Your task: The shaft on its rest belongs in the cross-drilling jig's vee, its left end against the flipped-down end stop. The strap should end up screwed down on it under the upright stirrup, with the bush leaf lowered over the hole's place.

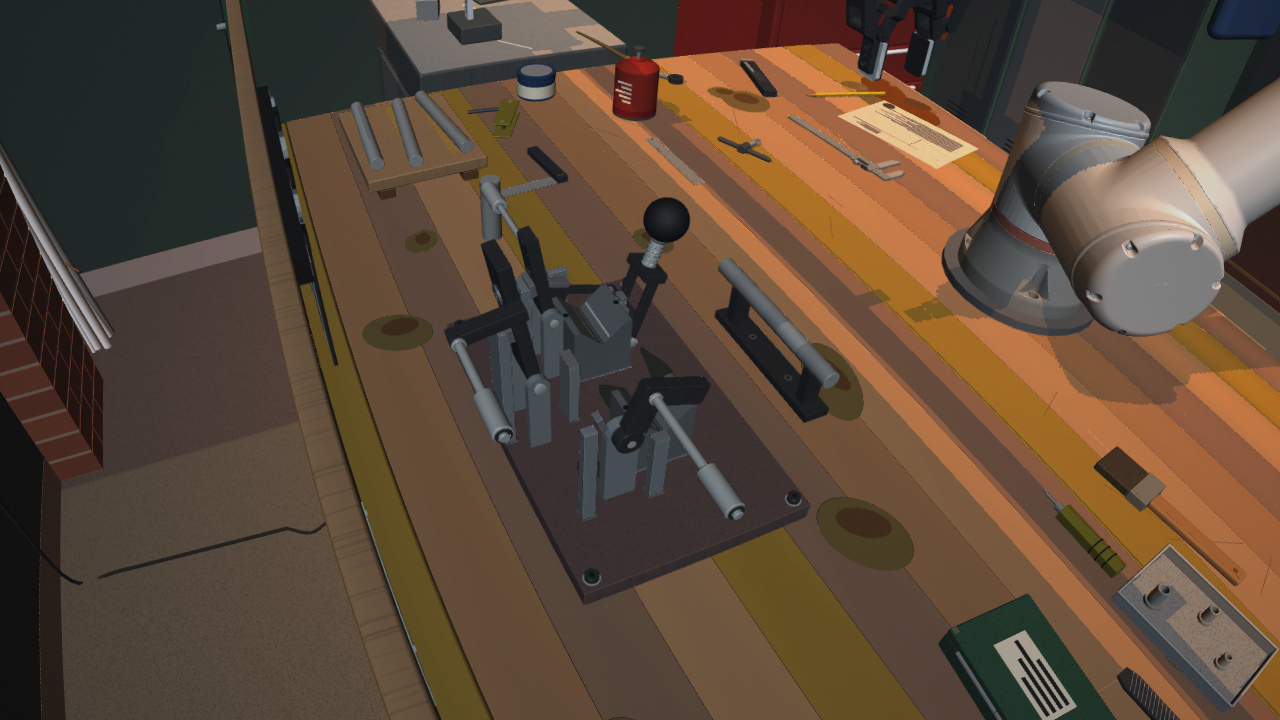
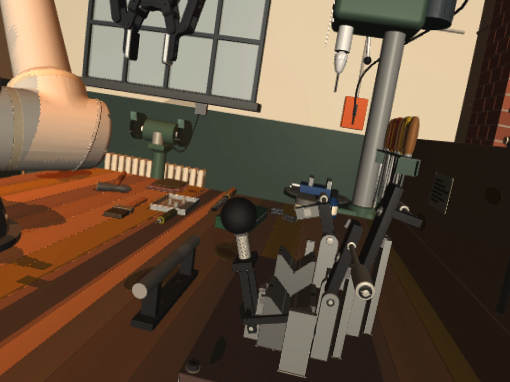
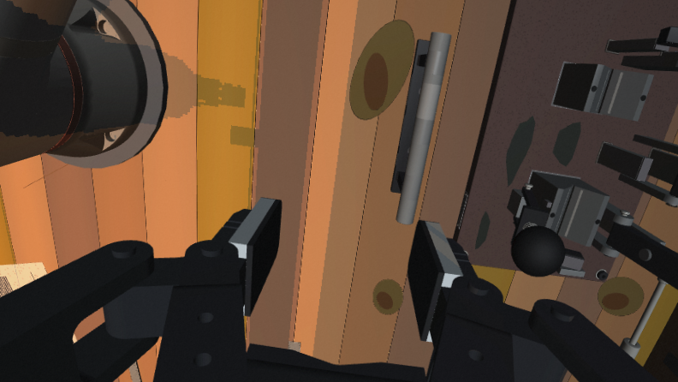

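The grey shaft [image 1: 777,322] [image 2: 165,266] [image 3: 423,128] lies on its black rest [image 1: 768,354] on the bench, to the right of the jig. My gripper [image 1: 893,55] [image 2: 147,47] [image 3: 339,265] hangs high above the bench's far side, well away from the shaft, open and holding nothing. The cross-drilling jig [image 1: 573,358] [image 2: 310,285] stands on a dark base plate, with grey vee blocks [image 3: 600,90], raised black arms and a black ball-knobbed lever [image 1: 666,220] [image 2: 239,215] [image 3: 537,250].
A wooden tray [image 1: 413,143] with three grey rods sits at the bench's far left corner. A red oil can [image 1: 635,87], a paper sheet [image 1: 906,132] and hand tools lie along the far side. The arm's base [image 1: 1029,233] stands right of the rest.
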